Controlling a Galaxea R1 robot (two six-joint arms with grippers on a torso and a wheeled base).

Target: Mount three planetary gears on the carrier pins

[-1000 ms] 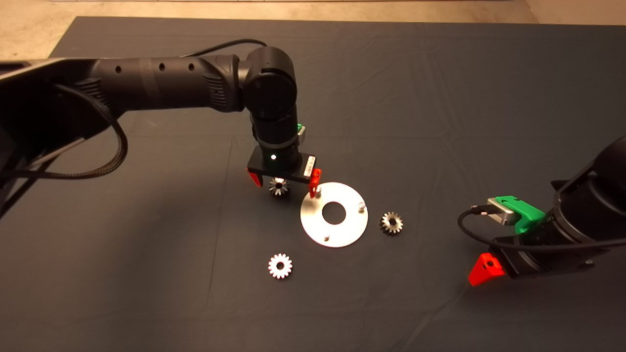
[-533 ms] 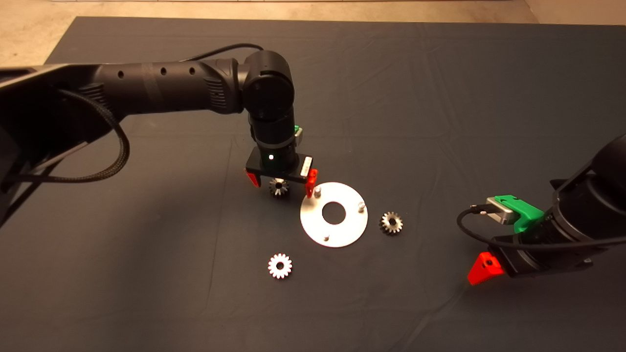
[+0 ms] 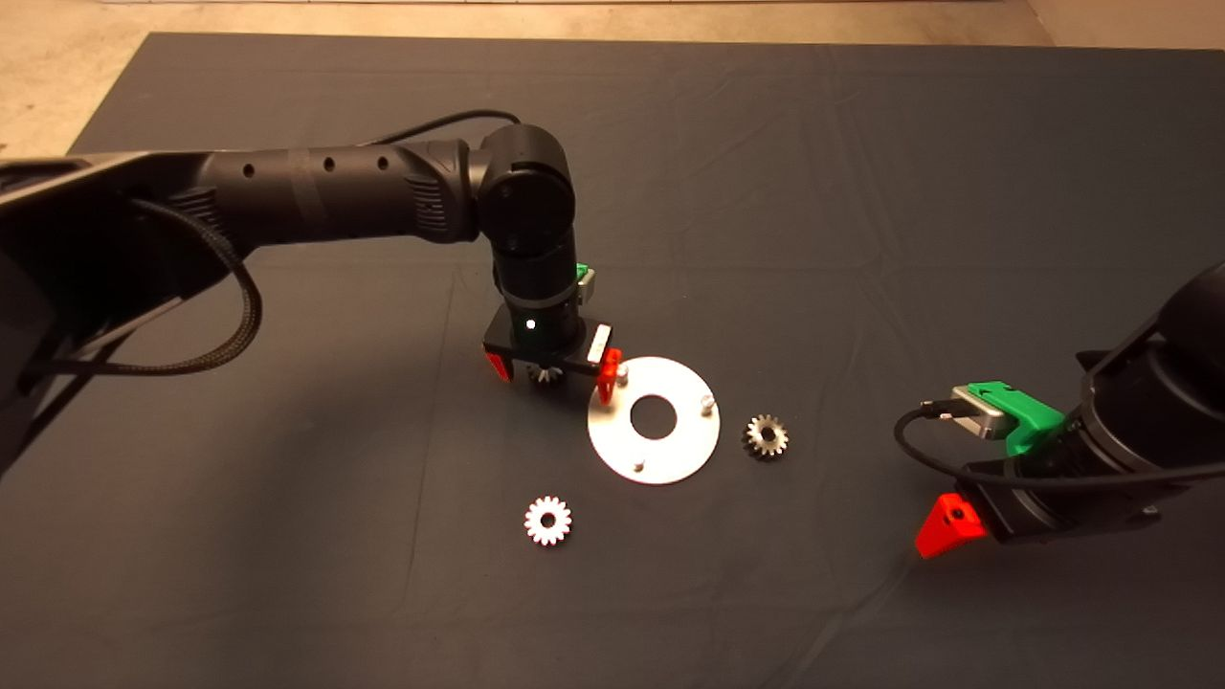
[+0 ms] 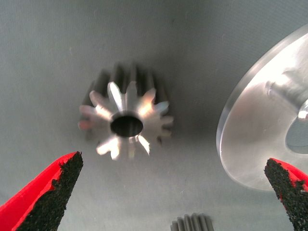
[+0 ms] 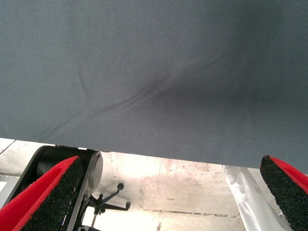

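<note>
Three small silvery spur gears still lie loose on the dark mat, none on a pin, so you have the whole job ahead. Over the last second your left gripper (image 3: 550, 367) has come down over the gear (image 3: 547, 372) just beside the disc's far-left rim; earlier that gear showed clear below the gripper body, now it is mostly hidden under it. I read that as the descent for a first pick, with no grasp made yet.

In the left wrist view the fingers (image 4: 45, 195) stand wide apart, one on each side of the gear (image 4: 126, 126), neither touching it. One finger hangs over the edge of the flat round silver-white disc (image 4: 255, 139), close to the nearest pin (image 3: 622, 368), so you may catch the disc as you close.

That gear lies flat, its centre hole facing up and its axis upright, as the pins stand. It has no long side to favour.

A second gear (image 3: 548, 521) lies nearer the front edge of the tabletop, and a third (image 3: 766, 436) just off the disc's right rim. The other two pins (image 3: 706, 404) (image 3: 637, 467) stand bare.

Your right gripper (image 3: 947, 528) waits near the right edge, fingers apart, holding nothing.
</note>
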